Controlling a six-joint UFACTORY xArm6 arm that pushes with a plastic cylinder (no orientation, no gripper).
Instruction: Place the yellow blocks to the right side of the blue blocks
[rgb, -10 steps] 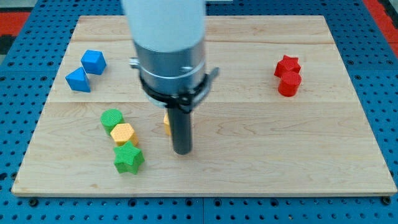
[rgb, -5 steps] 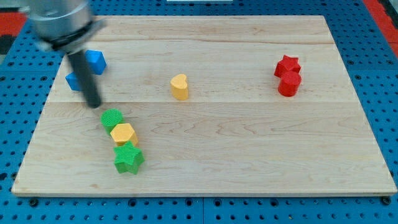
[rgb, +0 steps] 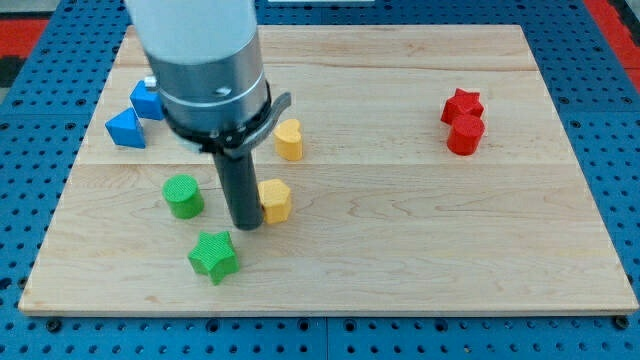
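Note:
My tip (rgb: 245, 224) rests on the board just left of the yellow hexagon block (rgb: 275, 200), touching or nearly touching it. A yellow heart-shaped block (rgb: 289, 140) stands above it, right of the arm's body. Two blue blocks sit at the view's upper left: a blue triangular one (rgb: 125, 128) and another blue one (rgb: 143, 99), partly hidden behind the arm. A green cylinder (rgb: 183, 196) lies left of my tip and a green star (rgb: 213, 256) below left of it.
A red star (rgb: 462, 104) and a red cylinder (rgb: 465, 135) stand together at the view's right. The wooden board (rgb: 400, 250) lies on a blue pegboard surface. The arm's large body hides part of the board's upper left.
The yellow hexagon has moved right, out from between the two green blocks. My tip went from near the blue blocks to just left of the hexagon. The green star shifted slightly down.

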